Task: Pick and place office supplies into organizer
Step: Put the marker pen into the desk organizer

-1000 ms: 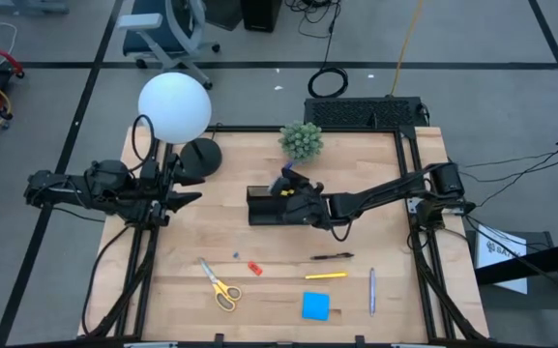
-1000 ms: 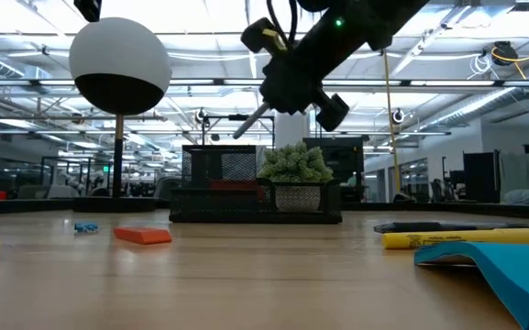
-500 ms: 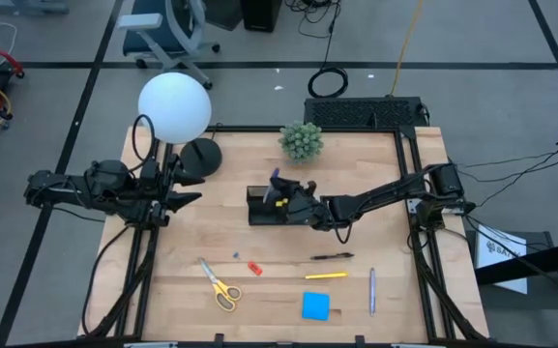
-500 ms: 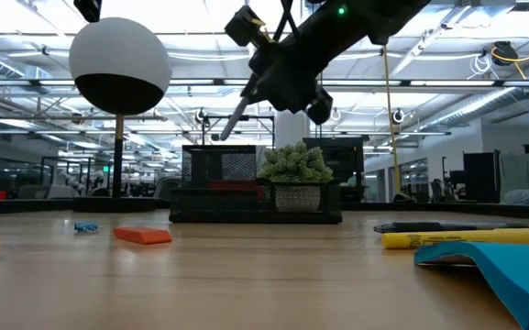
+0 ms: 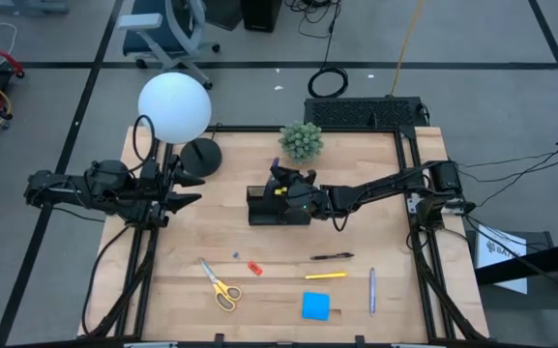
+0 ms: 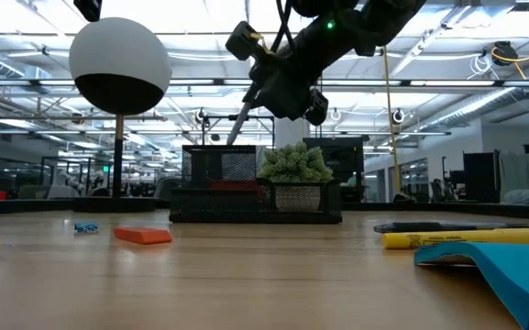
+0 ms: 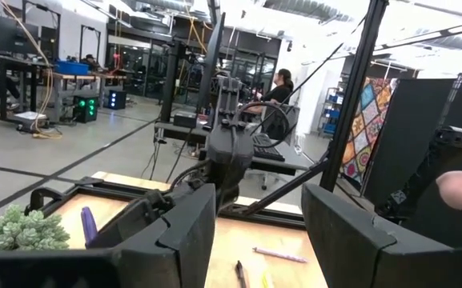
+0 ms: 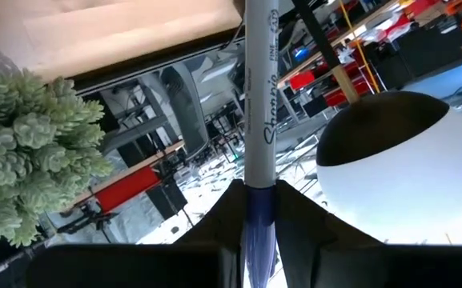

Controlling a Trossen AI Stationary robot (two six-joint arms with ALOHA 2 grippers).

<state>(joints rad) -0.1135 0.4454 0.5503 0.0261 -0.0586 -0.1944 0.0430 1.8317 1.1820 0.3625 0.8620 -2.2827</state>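
My right gripper (image 5: 293, 192) hangs above the black organizer (image 5: 277, 212) and is shut on a grey marker with a purple part (image 6: 239, 125). The marker slants down and to the left, clear of the tray. On the near half of the table lie yellow-handled scissors (image 5: 220, 286), a blue note pad (image 5: 315, 305), a yellow marker (image 5: 325, 275), a black pen (image 5: 332, 257), a blue-grey pen (image 5: 372, 290), a red piece (image 5: 254, 268) and a blue piece (image 5: 236, 256). My left gripper (image 7: 259, 240) waits open at the table's left edge. My right gripper pinches the marker between its two fingers (image 8: 214, 234) at the purple part (image 8: 259, 214) of its barrel. The grey lettered barrel (image 8: 260, 96) sticks out past the fingertips. The marker is lifted clear above the organizer and tilts with its free end (image 6: 231, 139) lowest.
A green spiky plant (image 5: 302, 141) stands just beyond the organizer. A lamp with a white globe (image 5: 174, 106) and a round black base (image 5: 201, 157) stands at the far left. A person sits in the room beyond the table (image 7: 283, 84).
My right gripper has rolled its wrist over the organizer and stayed shut on the marker. The marker has swung from a shallow slant to a steeper one, its free end pointing down at the tray.
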